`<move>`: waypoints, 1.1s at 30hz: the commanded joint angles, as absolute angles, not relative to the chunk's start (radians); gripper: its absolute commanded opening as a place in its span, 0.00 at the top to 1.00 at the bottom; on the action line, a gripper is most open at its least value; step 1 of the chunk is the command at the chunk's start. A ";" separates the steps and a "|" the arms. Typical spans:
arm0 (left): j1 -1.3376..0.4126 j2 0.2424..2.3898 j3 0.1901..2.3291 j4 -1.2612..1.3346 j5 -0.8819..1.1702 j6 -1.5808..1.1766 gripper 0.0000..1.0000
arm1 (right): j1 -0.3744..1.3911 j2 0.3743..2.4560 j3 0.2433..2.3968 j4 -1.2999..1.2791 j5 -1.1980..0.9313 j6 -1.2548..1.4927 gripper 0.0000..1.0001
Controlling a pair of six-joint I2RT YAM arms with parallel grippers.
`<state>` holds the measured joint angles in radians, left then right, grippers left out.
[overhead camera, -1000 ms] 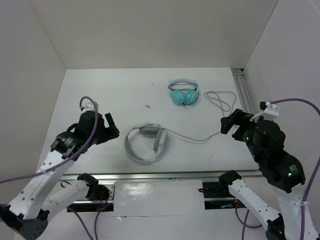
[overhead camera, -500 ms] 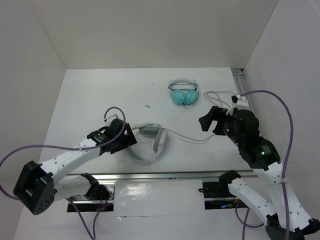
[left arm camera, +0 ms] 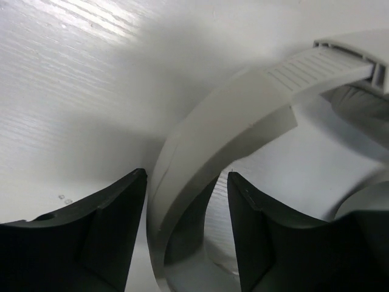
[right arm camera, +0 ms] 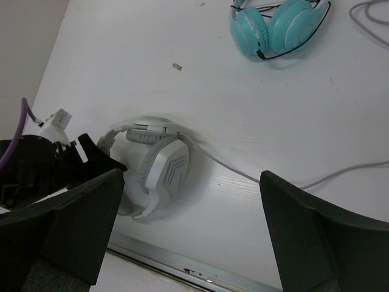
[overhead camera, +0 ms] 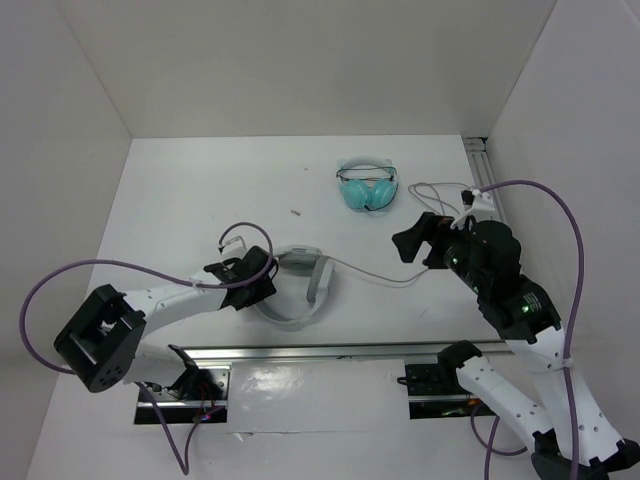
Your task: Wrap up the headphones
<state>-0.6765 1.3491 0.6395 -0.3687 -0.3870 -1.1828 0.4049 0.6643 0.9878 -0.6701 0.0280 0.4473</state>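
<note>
The white headphones lie flat near the table's front edge, with their pale cable running right to a loose loop. My left gripper is open, its jaws standing on either side of the headband's left part without clamping it; a gap shows beside the right finger. My right gripper is open and empty, above the table over the cable. In the right wrist view the headphones and the cable lie below the gripper.
Smaller teal headphones lie at the back, also seen in the right wrist view. A small dark scrap lies left of them. A metal rail runs along the right wall and another along the front edge.
My left arm has swung right and down until its open jaws straddle the headband. My right arm has moved left and forward over the cable. The headphones have not moved.
</note>
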 commanded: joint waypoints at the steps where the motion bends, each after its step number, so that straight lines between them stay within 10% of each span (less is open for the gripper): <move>1: -0.710 1.368 0.601 -0.429 -0.403 -1.285 0.33 | 0.400 0.660 0.976 -0.611 0.011 0.430 0.00; 17: -0.759 1.323 0.613 -0.548 -0.465 -1.367 0.45 | 0.400 0.650 0.946 -0.592 0.002 0.439 0.00; 23: -0.759 1.449 0.667 -0.538 -0.474 -1.367 1.00 | 0.400 0.641 0.946 -0.603 0.002 0.439 0.00; 33: -0.769 1.283 0.967 -0.930 -0.670 -1.251 1.00 | 0.400 0.605 0.819 -0.453 -0.153 0.439 0.00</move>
